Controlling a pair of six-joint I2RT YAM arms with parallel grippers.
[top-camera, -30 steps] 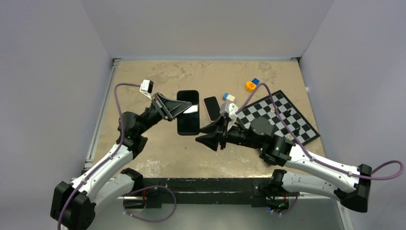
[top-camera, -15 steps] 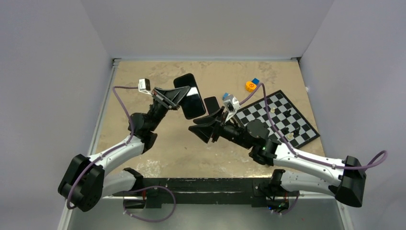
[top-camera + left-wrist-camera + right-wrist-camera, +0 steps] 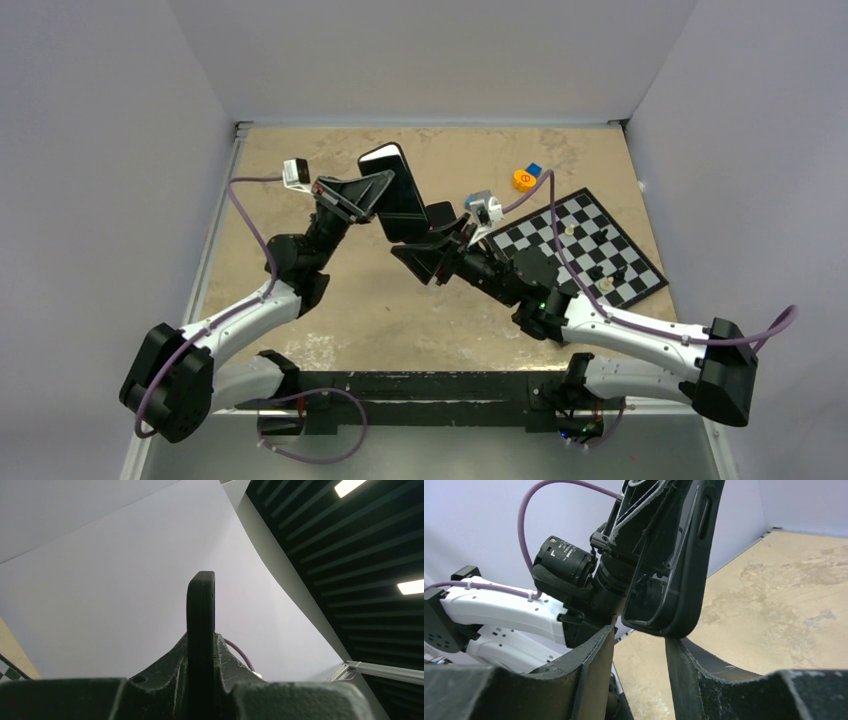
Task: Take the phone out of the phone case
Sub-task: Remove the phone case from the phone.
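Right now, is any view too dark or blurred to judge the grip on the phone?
Top external: evenly lit, cased phone sharp. Left wrist: it is edge-on, a backlit black silhouette. Right wrist: it is sharp, own fingers soft in the foreground.

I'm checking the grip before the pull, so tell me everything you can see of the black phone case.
The black phone case looks like matte, rubbery plastic with rounded corners and a slot cut in its side rim. It is held off the table, tilted. The left pincer is shut on one long edge. Its lower corner hangs at the gap of the open right pincer; contact there can't be confirmed.
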